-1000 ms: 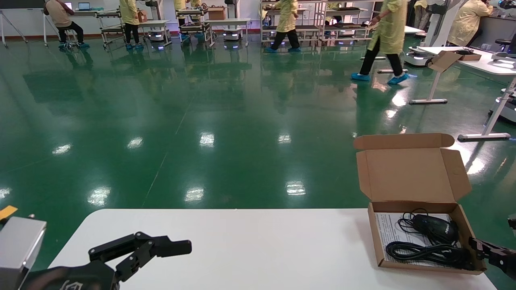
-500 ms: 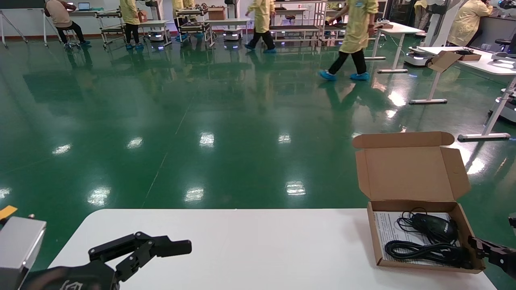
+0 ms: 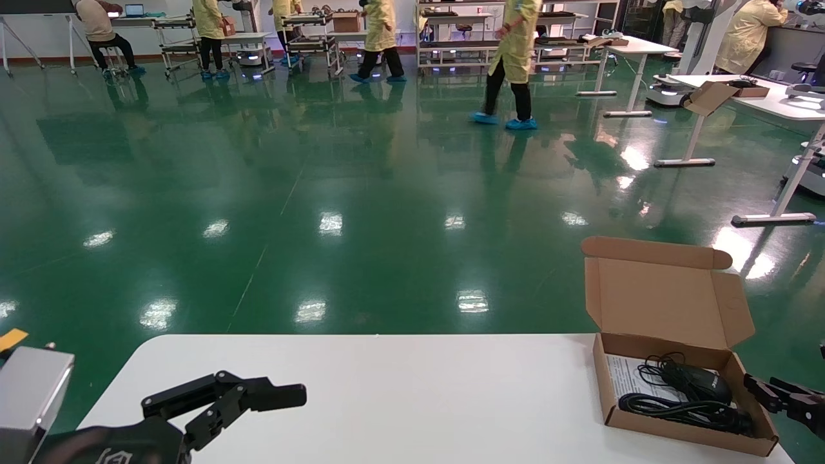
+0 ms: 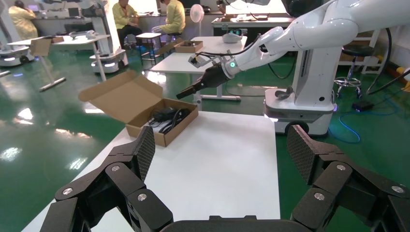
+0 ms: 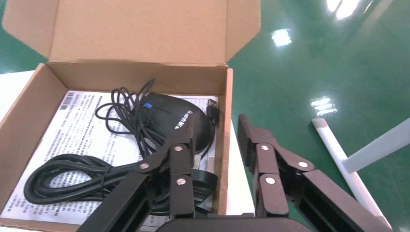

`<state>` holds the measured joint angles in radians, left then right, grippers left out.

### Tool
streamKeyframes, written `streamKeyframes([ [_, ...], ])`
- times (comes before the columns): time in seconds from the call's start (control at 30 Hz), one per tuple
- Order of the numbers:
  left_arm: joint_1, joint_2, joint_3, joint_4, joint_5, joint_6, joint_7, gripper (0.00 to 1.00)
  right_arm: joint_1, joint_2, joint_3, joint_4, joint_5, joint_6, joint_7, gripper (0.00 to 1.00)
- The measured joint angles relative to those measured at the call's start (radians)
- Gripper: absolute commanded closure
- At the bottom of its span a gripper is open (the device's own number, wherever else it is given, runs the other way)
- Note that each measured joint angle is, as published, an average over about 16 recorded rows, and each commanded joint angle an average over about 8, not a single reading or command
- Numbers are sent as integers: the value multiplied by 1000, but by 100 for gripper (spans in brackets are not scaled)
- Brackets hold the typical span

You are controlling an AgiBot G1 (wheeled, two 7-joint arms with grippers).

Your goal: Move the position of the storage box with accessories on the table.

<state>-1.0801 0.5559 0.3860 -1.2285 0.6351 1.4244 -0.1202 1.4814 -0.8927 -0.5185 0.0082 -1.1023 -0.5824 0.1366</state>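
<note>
The brown cardboard storage box (image 3: 683, 433) sits at the right end of the white table (image 3: 419, 399), its flap lid open and standing up. Inside lie a black mouse (image 3: 699, 381), a coiled black cable (image 3: 683, 409) and a white printed sheet (image 3: 628, 377). My right gripper (image 3: 770, 393) is open and straddles the box's right wall (image 5: 223, 121). One finger is inside by the mouse (image 5: 179, 121), the other finger (image 5: 256, 140) outside. There are gaps on both sides of the wall. My left gripper (image 3: 271, 399) is open and empty at the table's near left.
The box stands close to the table's right and far edges. The table top between the grippers is bare white (image 4: 217, 154). Beyond the table is green floor, with people walking far off and other white tables (image 3: 760, 103) at the right.
The box has shifted toward me and turned slightly clockwise, so its lid sits lower in the head view. The right gripper has hardly moved. The left arm has not moved.
</note>
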Motion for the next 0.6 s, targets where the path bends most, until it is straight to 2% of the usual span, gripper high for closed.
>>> streamKeyframes([
  [0.3, 0, 0, 0, 0, 0, 0, 0, 0, 20, 10, 9, 13, 13, -52, 2, 0],
  [0.6, 0, 0, 0, 0, 0, 0, 0, 0, 46, 27, 24, 30, 38, -201, 23, 0],
])
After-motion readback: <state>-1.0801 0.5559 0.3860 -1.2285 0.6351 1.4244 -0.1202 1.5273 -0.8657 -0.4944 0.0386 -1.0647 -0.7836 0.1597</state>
